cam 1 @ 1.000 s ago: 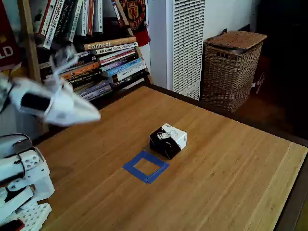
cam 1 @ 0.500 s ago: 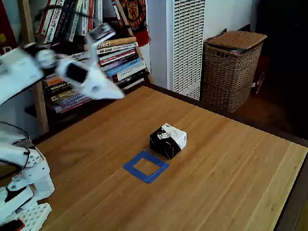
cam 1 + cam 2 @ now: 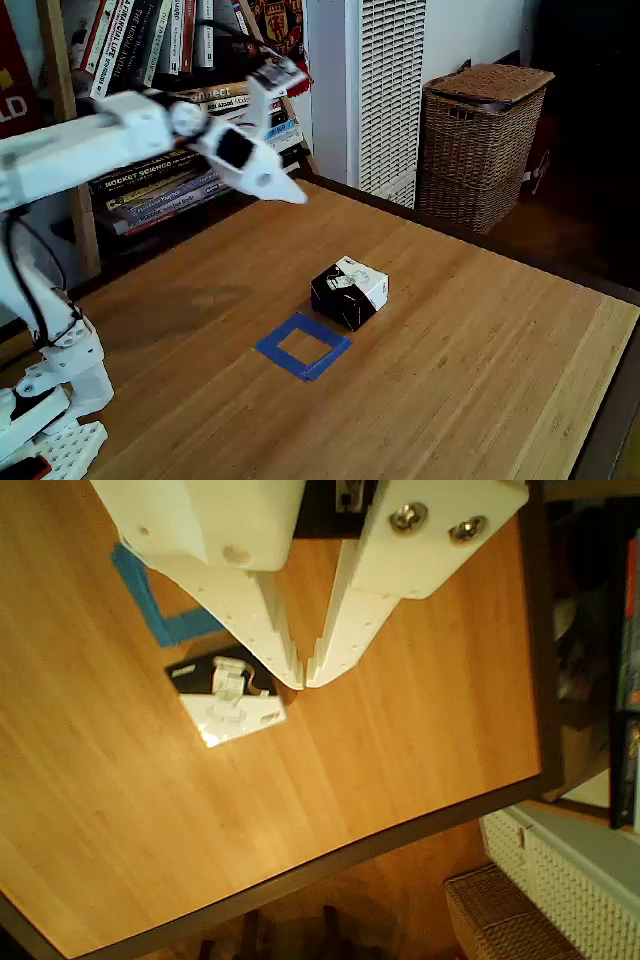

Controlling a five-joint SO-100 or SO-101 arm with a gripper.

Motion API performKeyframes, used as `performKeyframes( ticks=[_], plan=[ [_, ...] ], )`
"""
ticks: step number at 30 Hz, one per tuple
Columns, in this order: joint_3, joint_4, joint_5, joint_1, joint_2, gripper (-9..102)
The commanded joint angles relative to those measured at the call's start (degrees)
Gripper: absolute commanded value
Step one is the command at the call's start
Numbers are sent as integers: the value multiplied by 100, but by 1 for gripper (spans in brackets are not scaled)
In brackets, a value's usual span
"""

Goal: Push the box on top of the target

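Table [image 3: 480, 330] smooth wood; pincer [image 3: 303, 680] matt white plastic; basket [image 3: 482, 145] rough woven wicker.

A bamboo-grain wooden table [image 3: 480, 330] with a dark edge fills the foreground. Behind it stands a bookshelf [image 3: 60, 120] packed with stacked and leaning books [image 3: 180, 170] — beside a white louvred unit [image 3: 385, 90] and a lidded wicker basket [image 3: 482, 140]. Sunlight falls warmly across the tabletop.
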Motion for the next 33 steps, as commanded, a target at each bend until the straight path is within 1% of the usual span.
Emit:
performKeyframes(
  ticks=[1,6,11,23,33],
  plan=[
    [-624,-44,35,299,-352,0],
    [-1327,246,149,835,-1046,0],
    [-1556,35,-237,1248,-1477,0],
    [-3067,176,-193,1222,-3006,0],
    [-3867,492,-149,1125,-3568,0]
  ],
)
